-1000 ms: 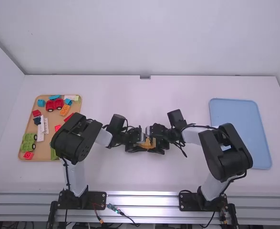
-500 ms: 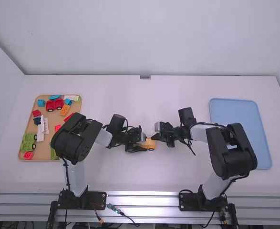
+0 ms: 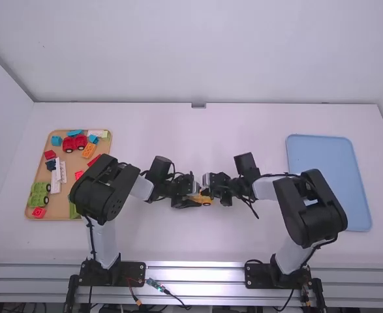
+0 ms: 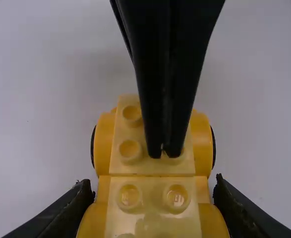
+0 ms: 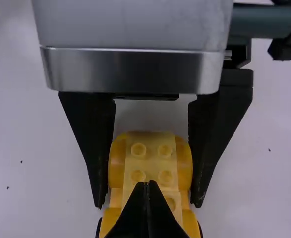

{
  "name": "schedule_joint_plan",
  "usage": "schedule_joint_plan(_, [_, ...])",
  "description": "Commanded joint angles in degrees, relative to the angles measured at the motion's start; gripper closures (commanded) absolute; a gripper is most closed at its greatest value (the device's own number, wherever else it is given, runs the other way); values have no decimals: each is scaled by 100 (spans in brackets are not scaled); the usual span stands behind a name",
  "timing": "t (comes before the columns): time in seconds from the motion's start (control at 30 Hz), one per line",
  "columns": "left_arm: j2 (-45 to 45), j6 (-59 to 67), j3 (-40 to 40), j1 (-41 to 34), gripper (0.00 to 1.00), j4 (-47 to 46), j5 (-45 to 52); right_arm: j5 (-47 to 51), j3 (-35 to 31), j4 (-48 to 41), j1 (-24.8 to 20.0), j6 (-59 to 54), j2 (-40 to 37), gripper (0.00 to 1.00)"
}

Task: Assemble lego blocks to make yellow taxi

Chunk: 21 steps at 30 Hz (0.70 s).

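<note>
Left gripper (image 3: 196, 198) holds one end of yellow car (image 3: 206, 201). Right gripper (image 3: 208, 190), fingertips pressed together, is right over the car's studs. Block tray (image 3: 61, 207) is well left of car, blue tray (image 3: 328, 166) well right, both on worktop (image 3: 178, 244).

Your left gripper (image 3: 195, 195) blocks both flanks of the yellow car (image 3: 206, 201) at its own end; past its fingertips, the flanks give you side access. From above, your right gripper (image 3: 208, 190) is in the way, tips together over the studs. You've got passing room over the desk (image 3: 194, 140) beyond the pair, plus nearer, between the arms (image 3: 104, 189).
</note>
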Motion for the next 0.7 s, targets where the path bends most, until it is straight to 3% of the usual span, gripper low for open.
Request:
schedule_joint_plan(0.0, [46, -13, -72, 11, 50, -28, -4, 201, -105, -42, -33, 166, -39, 100])
schedule_joint_plan(0.23, [46, -13, -72, 11, 50, -22, -4, 240, -116, -42, -127, 160, 168, 100])
schedule_joint_plan(0.4, [46, -17, -72, 13, 50, -9, -4, 289, 129, 83, -129, 267, 898, 100])
schedule_joint_plan(0.67, [46, -15, -72, 11, 50, 22, -7, 264, 726, -1121, -72, -435, 1067, 100])
